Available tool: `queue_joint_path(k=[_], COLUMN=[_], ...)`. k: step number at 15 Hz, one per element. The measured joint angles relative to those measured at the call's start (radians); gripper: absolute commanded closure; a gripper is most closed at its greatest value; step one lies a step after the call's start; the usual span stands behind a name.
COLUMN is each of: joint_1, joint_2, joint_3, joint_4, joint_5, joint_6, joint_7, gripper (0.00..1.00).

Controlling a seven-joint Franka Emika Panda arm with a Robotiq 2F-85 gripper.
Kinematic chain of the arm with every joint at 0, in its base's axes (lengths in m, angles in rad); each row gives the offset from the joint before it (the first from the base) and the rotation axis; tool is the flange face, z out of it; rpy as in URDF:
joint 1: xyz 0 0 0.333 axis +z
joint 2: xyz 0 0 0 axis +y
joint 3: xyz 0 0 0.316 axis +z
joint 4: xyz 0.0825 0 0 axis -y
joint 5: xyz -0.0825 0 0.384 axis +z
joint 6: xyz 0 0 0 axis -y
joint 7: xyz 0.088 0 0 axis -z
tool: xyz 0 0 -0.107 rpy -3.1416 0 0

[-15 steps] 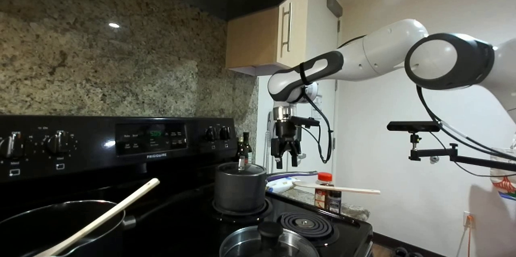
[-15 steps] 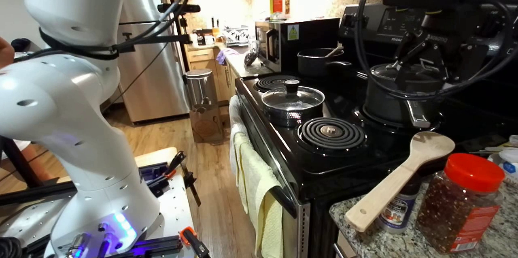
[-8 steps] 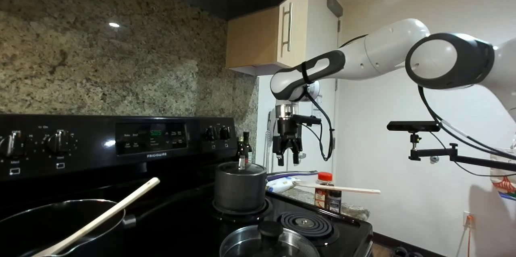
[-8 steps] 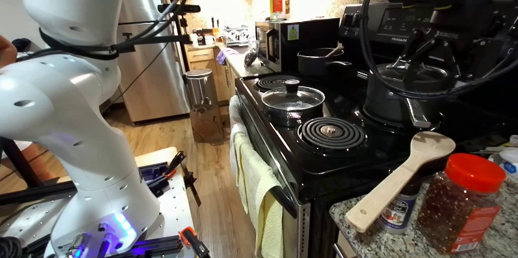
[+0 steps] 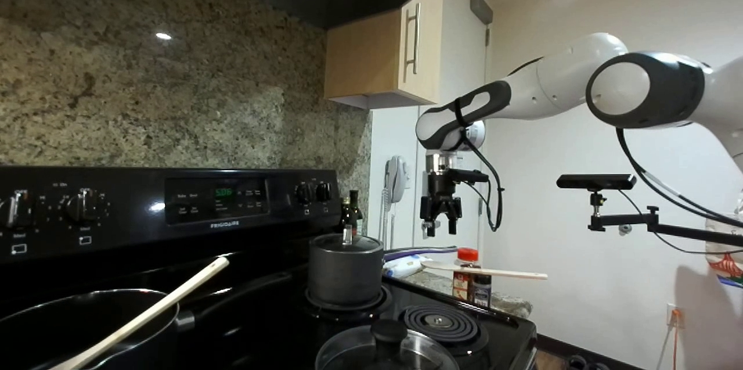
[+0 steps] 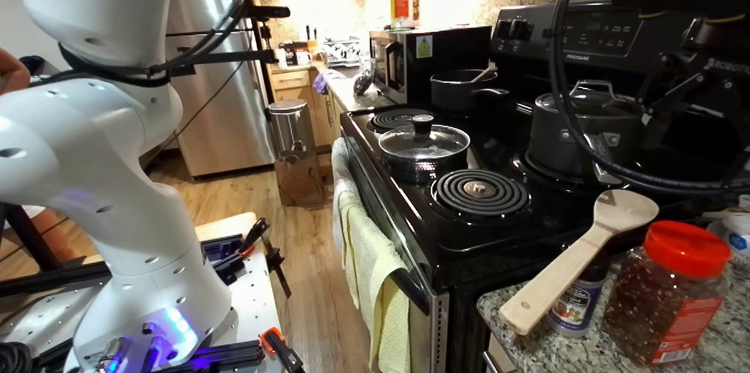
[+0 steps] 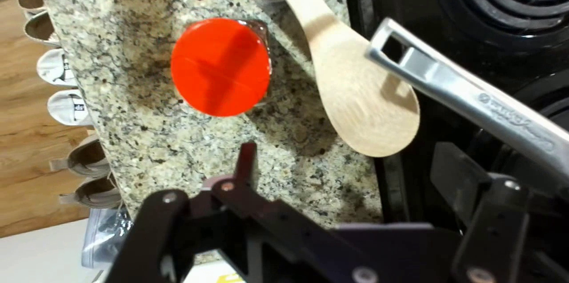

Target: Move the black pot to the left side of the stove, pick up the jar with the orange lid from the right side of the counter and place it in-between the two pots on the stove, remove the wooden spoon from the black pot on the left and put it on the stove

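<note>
The black pot [image 5: 104, 309] stands on the stove [image 5: 261, 323] at the far left in an exterior view; it also shows in an exterior view [image 6: 451, 95]. A wooden spoon [image 5: 157, 309] leans in it, its handle over the rim. The smaller grey lidded pot [image 5: 345, 271] sits on a burner to the right. The jar with the orange lid [image 6: 662, 303] stands upright on the counter; its lid fills the wrist view's upper left [image 7: 221, 67]. My gripper [image 5: 442, 232] is open and empty above the counter's edge, apart from the jar. It also shows in the wrist view [image 7: 346, 149].
Another wooden spoon [image 6: 574, 267] lies across a small spice jar [image 6: 571, 308] beside the orange-lidded jar. The grey pot's metal handle [image 7: 484, 101] sticks out near my right finger. A glass-lidded pan [image 6: 425, 153] and a bare coil burner [image 6: 480, 191] are at the stove's front.
My open gripper has moved away from the grey pot toward the counter side, rightward in both exterior views. The pots, both spoons and the jar have not moved.
</note>
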Motion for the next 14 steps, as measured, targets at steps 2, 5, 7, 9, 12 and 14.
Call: queue_joint_path(k=[2,5,7,9,12,14], joint_1=[-0.011,-0.022,-0.024,-0.021,-0.017,-0.012], joint_2=[-0.02,-0.071,-0.1,-0.097,-0.093,-0.089], joint_3=[-0.006,-0.018,-0.028,-0.029,-0.027,-0.021], joint_4=[-0.03,-0.103,-0.142,-0.139,-0.138,-0.129], joint_5=[0.0,0.005,0.011,0.011,0.01,0.01], joint_6=[0.01,0.014,0.014,0.014,0.014,0.014], joint_7=[0.0,0.0,0.0,0.0,0.0,0.002], gripper=[0.0,0.0,0.0,0.0,0.0,0.0])
